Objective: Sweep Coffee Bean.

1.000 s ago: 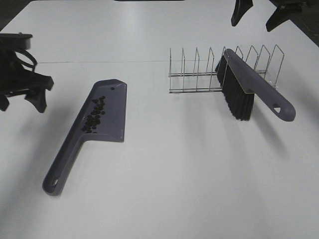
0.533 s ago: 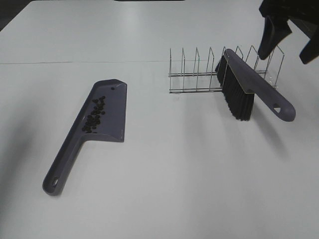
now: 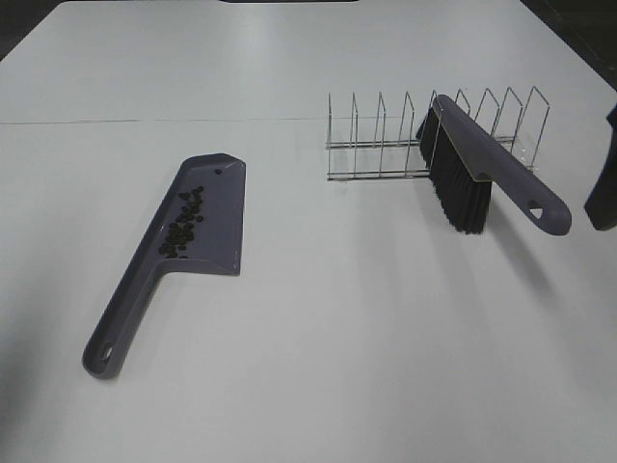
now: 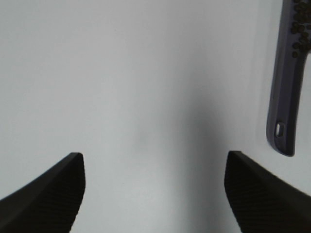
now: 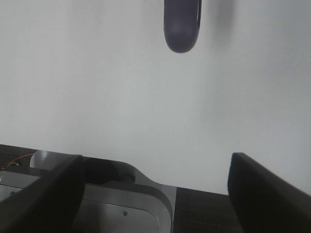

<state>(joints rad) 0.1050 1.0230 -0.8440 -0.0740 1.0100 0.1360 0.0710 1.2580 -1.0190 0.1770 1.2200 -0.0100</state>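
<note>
The grey-purple dustpan [image 3: 207, 217] lies flat on the white table, left of centre, its handle toward the front. The coffee beans [image 3: 183, 224] sit in a loose cluster inside its pan. The grey brush [image 3: 482, 164] with black bristles leans on the wire rack. My left gripper [image 4: 155, 194] is open and empty over bare table beside the dustpan handle [image 4: 284, 97]; beans [image 4: 299, 29] show at the frame's corner. My right gripper [image 5: 155, 194] is open and empty near the table's right edge, apart from the brush handle's tip [image 5: 182, 24]. One of its fingers [image 3: 603, 188] shows at the exterior view's right border.
A wire rack [image 3: 424, 135] stands at the back right and holds up the brush. The table's edge and a grey machine base [image 5: 121, 204] lie under my right gripper. A thin seam [image 3: 164, 121] crosses the table behind the dustpan.
My left gripper has left the exterior view to the left. My right gripper has moved from the back right down to the right border. Dustpan, beans and brush have not moved.
</note>
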